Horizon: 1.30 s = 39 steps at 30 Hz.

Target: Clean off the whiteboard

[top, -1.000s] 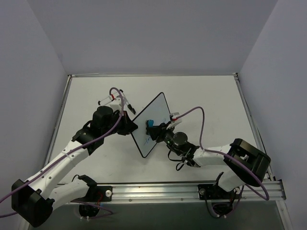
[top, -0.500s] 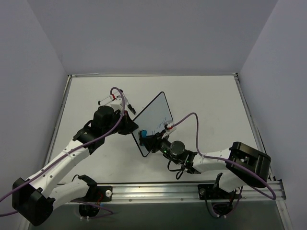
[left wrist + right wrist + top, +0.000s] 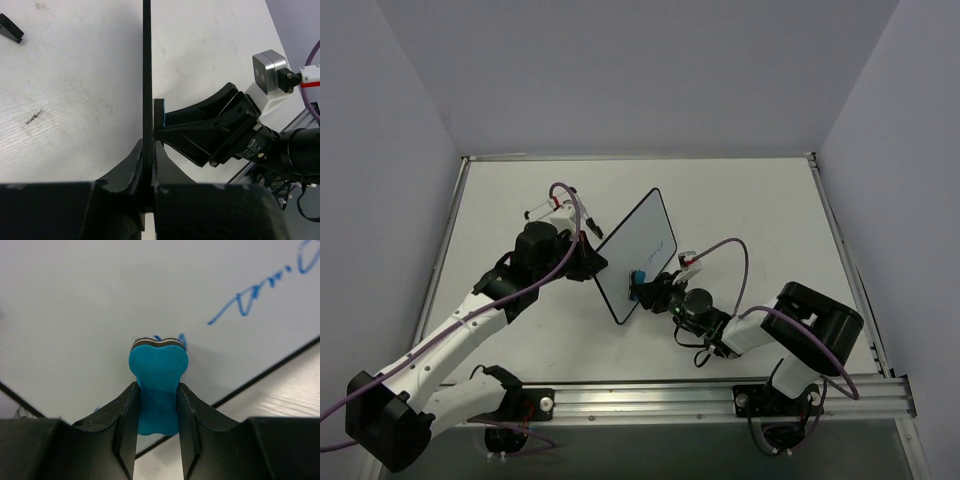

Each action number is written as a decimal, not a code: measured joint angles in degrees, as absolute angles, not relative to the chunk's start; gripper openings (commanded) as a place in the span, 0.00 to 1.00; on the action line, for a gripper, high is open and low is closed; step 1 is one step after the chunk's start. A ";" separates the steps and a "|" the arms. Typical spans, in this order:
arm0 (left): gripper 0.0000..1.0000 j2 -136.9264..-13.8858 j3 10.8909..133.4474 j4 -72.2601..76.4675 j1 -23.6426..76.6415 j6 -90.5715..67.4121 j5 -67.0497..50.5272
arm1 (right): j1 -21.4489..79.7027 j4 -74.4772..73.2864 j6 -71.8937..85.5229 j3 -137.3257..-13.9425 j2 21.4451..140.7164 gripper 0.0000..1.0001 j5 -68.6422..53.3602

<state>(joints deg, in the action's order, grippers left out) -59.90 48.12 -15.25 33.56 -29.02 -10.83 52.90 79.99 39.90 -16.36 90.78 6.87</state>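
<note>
The whiteboard (image 3: 638, 262) is white with a thin black frame and stands tilted on its edge near the table's middle. My left gripper (image 3: 592, 262) is shut on its left edge; in the left wrist view the board (image 3: 146, 70) shows edge-on between the jaws of that gripper (image 3: 148, 150). My right gripper (image 3: 645, 285) is shut on a blue eraser (image 3: 637, 277) and presses it against the board's lower face. In the right wrist view the eraser (image 3: 158, 385) sits between my gripper's jaws (image 3: 157, 405), its felt end on the board (image 3: 100, 300). Blue handwriting (image 3: 260, 290) lies to the upper right of the eraser.
A small black foot piece (image 3: 11, 27) lies on the white table (image 3: 750, 210) at the far left of the left wrist view. The table's metal rail (image 3: 720, 395) runs along the near edge. Grey walls enclose the table on three sides.
My right gripper with the eraser slid down-left across the board toward its lower corner, then back to the right. The left gripper and the board have stayed put.
</note>
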 measured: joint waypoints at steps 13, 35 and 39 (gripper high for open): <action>0.02 -59.92 47.24 -13.32 33.52 -28.62 -8.12 | 49.41 75.55 39.94 -20.49 94.48 0.00 4.58; 0.02 -60.66 47.24 -12.40 33.54 -29.61 -8.75 | 61.67 72.58 43.51 -22.11 88.12 0.00 19.40; 0.02 -60.80 47.05 -12.34 33.56 -30.76 -10.35 | 60.93 72.44 43.33 -23.73 85.62 0.00 20.47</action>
